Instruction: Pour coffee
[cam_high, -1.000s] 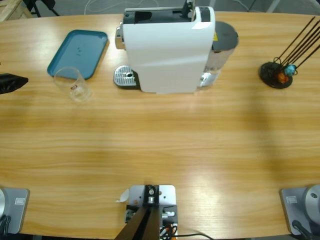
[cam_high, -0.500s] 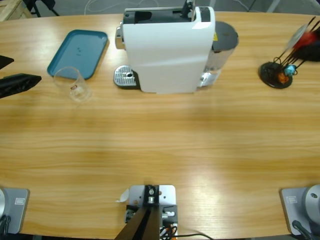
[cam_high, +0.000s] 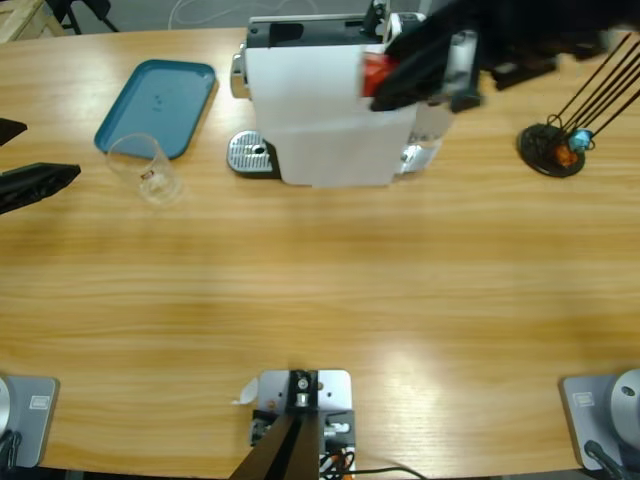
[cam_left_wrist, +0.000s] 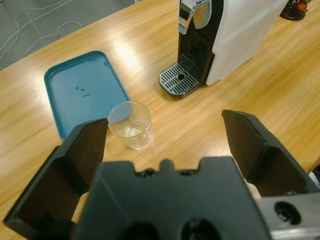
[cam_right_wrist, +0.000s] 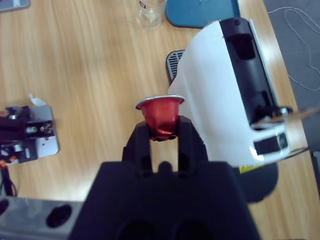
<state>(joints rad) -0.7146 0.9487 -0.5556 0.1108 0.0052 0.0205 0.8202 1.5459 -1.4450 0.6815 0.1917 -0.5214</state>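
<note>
Red capsule in my right jaws, above the coffee machine; left jaws spread wide.

My right gripper (cam_right_wrist: 162, 134) pinches a red capsule (cam_right_wrist: 160, 117) over the white coffee machine (cam_high: 320, 110), top centre of the high view. My left gripper (cam_left_wrist: 165, 145) faces an empty-looking clear glass (cam_left_wrist: 131, 124) beside the teal tray (cam_left_wrist: 82, 90); coffee not discernible. Capsule stand (cam_high: 552, 148) sits at right on the bench (cam_high: 320, 290).

Long wooden table (cam_high: 320, 290); grey floor (cam_left_wrist: 30, 25) beyond.
</note>
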